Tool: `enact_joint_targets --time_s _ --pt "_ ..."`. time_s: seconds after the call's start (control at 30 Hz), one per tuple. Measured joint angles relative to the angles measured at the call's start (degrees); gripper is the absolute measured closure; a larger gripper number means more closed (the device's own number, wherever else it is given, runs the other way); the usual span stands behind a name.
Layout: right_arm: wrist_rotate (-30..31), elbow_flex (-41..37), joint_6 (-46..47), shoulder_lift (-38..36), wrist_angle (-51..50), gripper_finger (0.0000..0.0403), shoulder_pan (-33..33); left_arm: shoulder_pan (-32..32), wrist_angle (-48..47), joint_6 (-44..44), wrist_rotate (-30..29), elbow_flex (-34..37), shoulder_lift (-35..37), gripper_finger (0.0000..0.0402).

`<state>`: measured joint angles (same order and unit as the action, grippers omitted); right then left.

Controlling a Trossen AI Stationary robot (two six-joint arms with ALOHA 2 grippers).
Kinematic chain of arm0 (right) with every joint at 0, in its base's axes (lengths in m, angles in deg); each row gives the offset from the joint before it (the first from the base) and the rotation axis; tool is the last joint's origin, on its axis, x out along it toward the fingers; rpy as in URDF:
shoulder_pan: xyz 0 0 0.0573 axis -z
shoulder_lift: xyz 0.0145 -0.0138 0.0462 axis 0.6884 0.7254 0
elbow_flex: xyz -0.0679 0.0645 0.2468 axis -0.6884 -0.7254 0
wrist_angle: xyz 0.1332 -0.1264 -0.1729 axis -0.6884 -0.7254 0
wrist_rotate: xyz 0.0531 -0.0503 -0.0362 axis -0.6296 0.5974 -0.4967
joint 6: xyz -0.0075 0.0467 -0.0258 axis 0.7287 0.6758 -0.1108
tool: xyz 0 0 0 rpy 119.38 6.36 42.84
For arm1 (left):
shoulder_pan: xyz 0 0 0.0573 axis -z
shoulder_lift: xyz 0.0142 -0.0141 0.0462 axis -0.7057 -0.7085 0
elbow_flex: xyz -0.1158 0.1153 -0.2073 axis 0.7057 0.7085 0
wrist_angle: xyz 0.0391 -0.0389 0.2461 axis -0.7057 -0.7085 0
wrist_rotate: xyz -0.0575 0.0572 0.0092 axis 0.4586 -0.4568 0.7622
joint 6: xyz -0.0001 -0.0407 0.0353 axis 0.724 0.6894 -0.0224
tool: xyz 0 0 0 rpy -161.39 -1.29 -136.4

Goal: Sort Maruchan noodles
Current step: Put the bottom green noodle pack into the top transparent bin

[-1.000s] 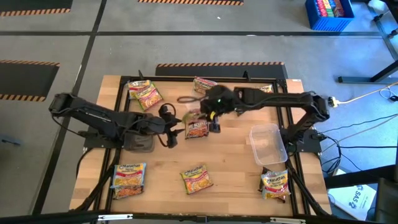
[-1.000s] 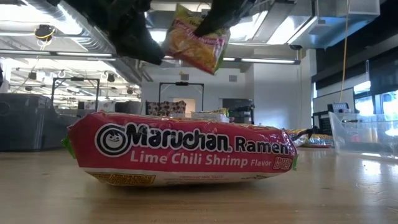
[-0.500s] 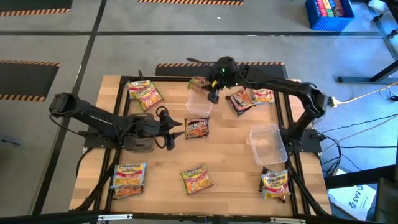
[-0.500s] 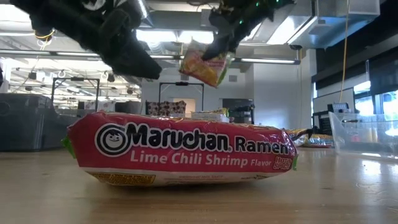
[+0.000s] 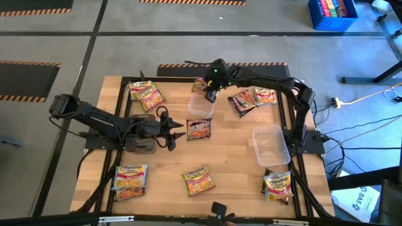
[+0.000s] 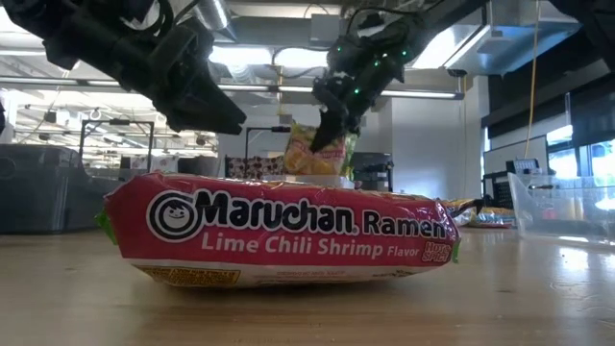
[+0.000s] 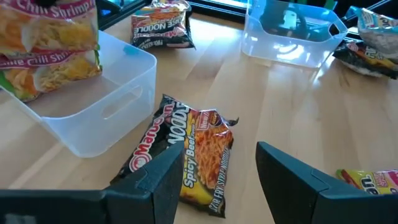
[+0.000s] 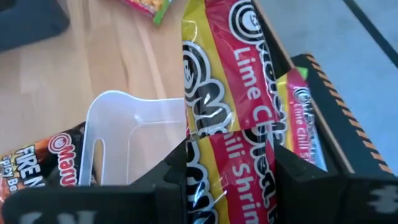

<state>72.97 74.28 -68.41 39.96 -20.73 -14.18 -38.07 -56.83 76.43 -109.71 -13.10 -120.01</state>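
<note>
One Lime Chili Shrimp packet (image 8: pixel 217 93) is pinched between the fingers of the right gripper (image 5: pixel 210 94), hung over the clear tub (image 5: pixel 201 104) at the table's (image 5: pixel 232 160) far edge. A dark Spicy Beef packet (image 7: pixel 186 158) is framed on the wood just ahead of the left gripper (image 5: pixel 178 130), whose fingers are spread apart and hold nothing. More packets are scattered around the table.

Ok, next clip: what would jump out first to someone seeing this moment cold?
The right gripper, near the table's far edge, is shut on a Lime Chili Shrimp packet hanging above a clear tub. The left gripper sits open mid-table beside a dark Spicy Beef packet. In the low view, another Lime Chili Shrimp packet fills the foreground.
</note>
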Motion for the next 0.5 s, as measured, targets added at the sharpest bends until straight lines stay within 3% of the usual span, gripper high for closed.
enact_joint_targets --time_s 0.5 --pt "4.1 0.0 -1.1 5.2 -2.4 0.0293 -0.1 -0.2 -0.1 0.0 0.0 0.0 0.0 0.0209"
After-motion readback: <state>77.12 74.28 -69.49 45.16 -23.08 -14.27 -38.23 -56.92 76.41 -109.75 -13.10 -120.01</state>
